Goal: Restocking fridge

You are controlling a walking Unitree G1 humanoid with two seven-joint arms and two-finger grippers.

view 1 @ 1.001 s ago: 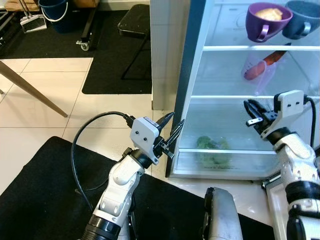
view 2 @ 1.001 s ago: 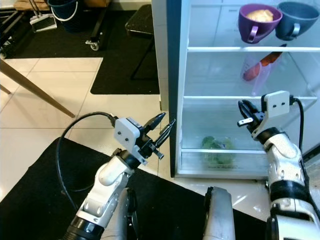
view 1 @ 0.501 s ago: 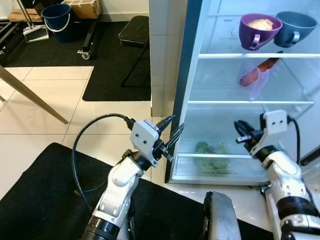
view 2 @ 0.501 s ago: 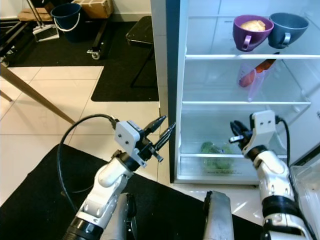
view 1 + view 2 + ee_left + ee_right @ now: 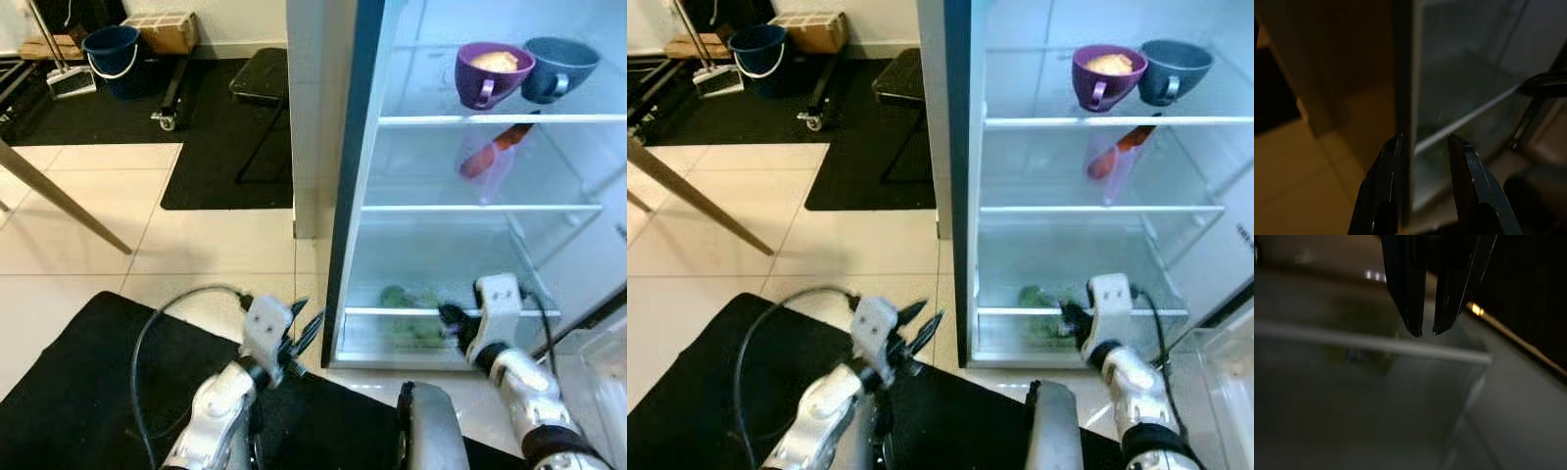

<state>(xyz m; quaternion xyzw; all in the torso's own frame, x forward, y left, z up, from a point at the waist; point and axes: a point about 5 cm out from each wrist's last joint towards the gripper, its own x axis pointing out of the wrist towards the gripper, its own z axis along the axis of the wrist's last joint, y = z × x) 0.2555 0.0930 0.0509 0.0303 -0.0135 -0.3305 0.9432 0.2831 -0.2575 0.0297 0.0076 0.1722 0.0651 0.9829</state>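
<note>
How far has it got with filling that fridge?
Partly stocked: a purple cup and a grey cup sit on the top shelf, greens in the bottom drawer. Neither the left hand nor the right hand carries anything. The middle shelves look nearly bare.

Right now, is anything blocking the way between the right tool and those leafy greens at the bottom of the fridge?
Probably yes. The leafy greens lie inside the clear crisper drawer, under a glass shelf. The right tool sits at that shelf's front edge, so the drawer's front wall and the shelf seem to separate them.
</note>
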